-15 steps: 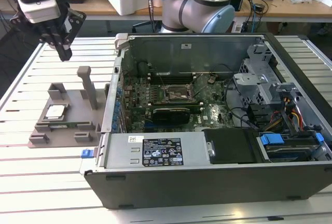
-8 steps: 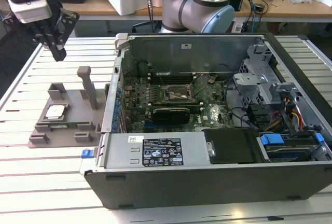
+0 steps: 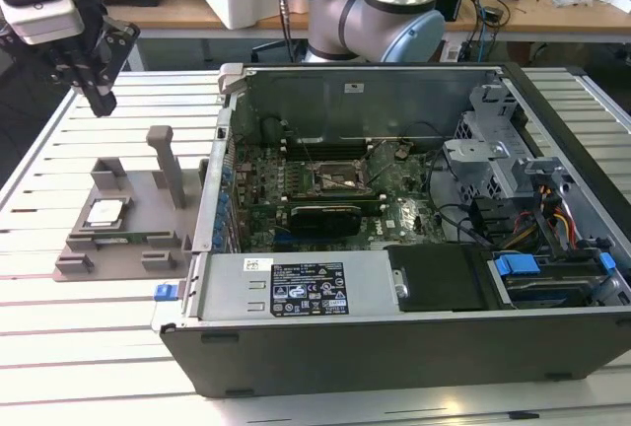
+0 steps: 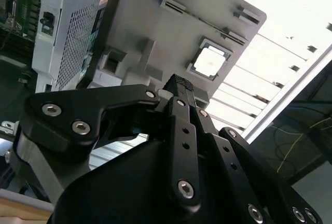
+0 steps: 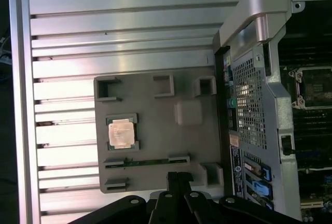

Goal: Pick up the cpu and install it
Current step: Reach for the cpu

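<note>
Black pincer shut, empty, hovers above grey plastic holder block. Small silver square cpu sits in it, on slatted metal table.

A silver metal table made of long slats holds two things. A grey plastic holder block lies at the exterior view's left. A big open computer case sits just beside it, across the middle and right.
</note>
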`<state>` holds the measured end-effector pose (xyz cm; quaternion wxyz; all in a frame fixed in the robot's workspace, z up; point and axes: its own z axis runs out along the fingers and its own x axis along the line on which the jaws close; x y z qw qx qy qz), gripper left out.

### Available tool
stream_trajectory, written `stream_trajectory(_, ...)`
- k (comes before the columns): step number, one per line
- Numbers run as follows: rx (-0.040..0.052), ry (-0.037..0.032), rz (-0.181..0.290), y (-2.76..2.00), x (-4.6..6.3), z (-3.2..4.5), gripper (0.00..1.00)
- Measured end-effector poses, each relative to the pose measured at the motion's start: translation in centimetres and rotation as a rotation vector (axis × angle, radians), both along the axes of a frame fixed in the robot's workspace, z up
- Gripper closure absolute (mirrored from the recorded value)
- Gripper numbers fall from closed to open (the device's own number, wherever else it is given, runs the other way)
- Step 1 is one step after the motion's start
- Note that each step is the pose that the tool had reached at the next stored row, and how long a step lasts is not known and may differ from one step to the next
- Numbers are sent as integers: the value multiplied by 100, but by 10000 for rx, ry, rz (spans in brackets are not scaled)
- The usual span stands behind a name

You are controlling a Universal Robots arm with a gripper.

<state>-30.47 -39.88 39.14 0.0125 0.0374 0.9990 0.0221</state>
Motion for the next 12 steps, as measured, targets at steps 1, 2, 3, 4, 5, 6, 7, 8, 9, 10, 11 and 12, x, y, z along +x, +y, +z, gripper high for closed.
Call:
stream_trajectory(1, 0, 0, 0, 0, -12, 0, 89)
stream_trajectory(2, 0, 0, 0, 0, -29, -1, 89)
stream_trajectory(3, 0, 0, 1, 0, -41, -1, 89)
stream_trajectory(4, 0, 0, 1, 0, -62, -1, 89)
stream_trajectory(5, 0, 0, 1, 0, -89, -1, 89)
stream_trajectory(6, 0, 0, 1, 0, -113, -1, 89)
stream_trajectory(7, 0, 0, 1, 0, -135, -1, 89)
stream_trajectory(8, 0, 0, 0, 0, -159, -2, 89)
stream_trajectory(9, 0, 0, 0, 0, -177, -2, 89)
stream_trajectory(10, 0, -1, 1, 0, -189, -2, 89)
stream_trajectory(11, -1, 0, 0, 0, -208, -2, 89)
stream_trajectory(12, -1, 1, 0, 0, -221, -2, 89)
